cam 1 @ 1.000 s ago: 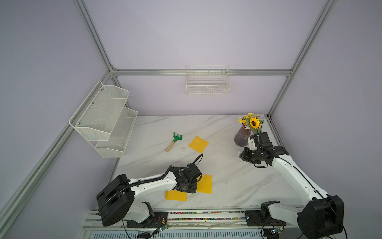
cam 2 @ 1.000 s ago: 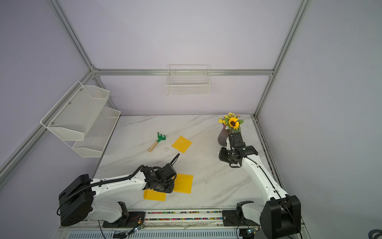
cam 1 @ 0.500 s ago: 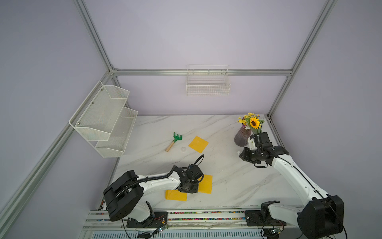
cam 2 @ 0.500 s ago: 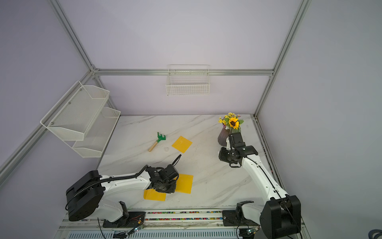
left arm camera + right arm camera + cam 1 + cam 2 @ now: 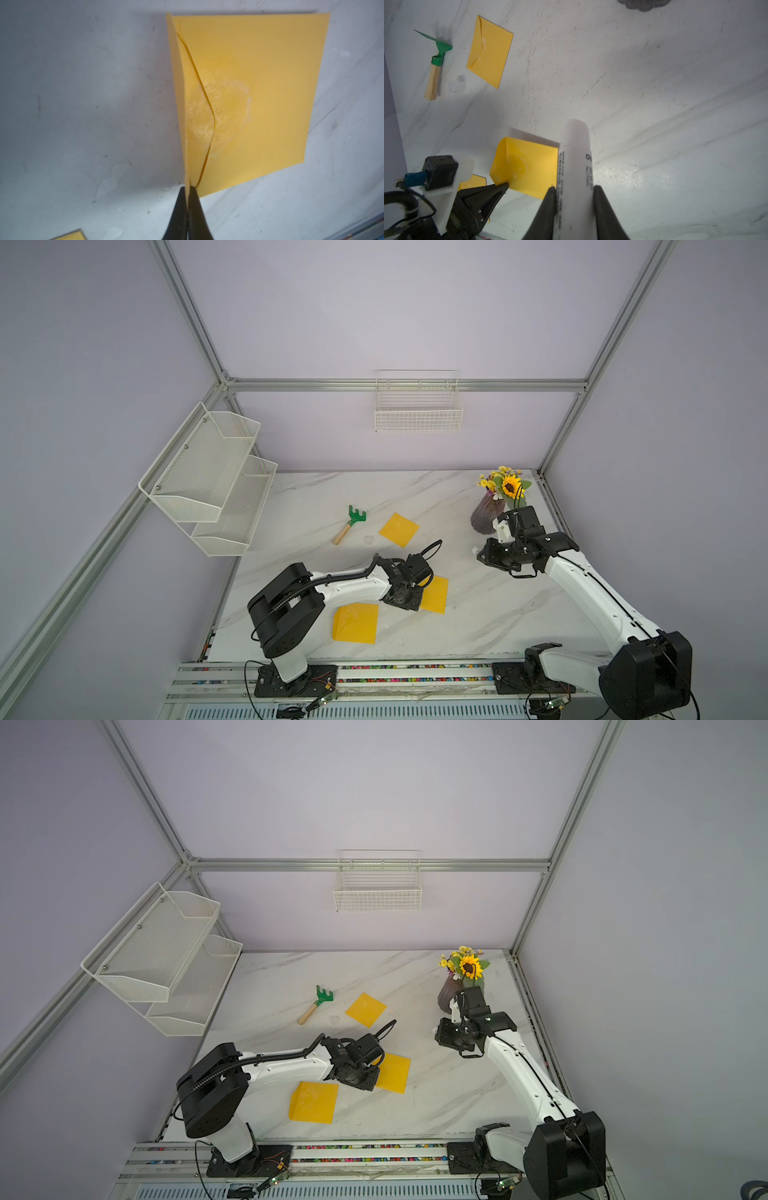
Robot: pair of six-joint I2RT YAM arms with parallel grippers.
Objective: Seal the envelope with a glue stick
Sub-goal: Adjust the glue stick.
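2 tapered black left claw (image 5: 188, 188) fingers (image 5: 179, 207) pinch a yellow paper envelope (image 5: 270, 83).

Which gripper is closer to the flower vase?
Right. The right gripper, holding the glue stick, hangs close to the vase; the left gripper pinches an envelope flap well away from it.

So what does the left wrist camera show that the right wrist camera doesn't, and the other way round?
Only the left wrist camera: a close, edge-on look at the flap pinched in the shut left gripper, with the rough whitish patch beneath it seen in detail.
Only the right wrist camera: the glue stick held in the right gripper, the green rake, another envelope beside it, and a small clear cap.
Both: the left gripper, the yellow envelope it holds, and the marble table.
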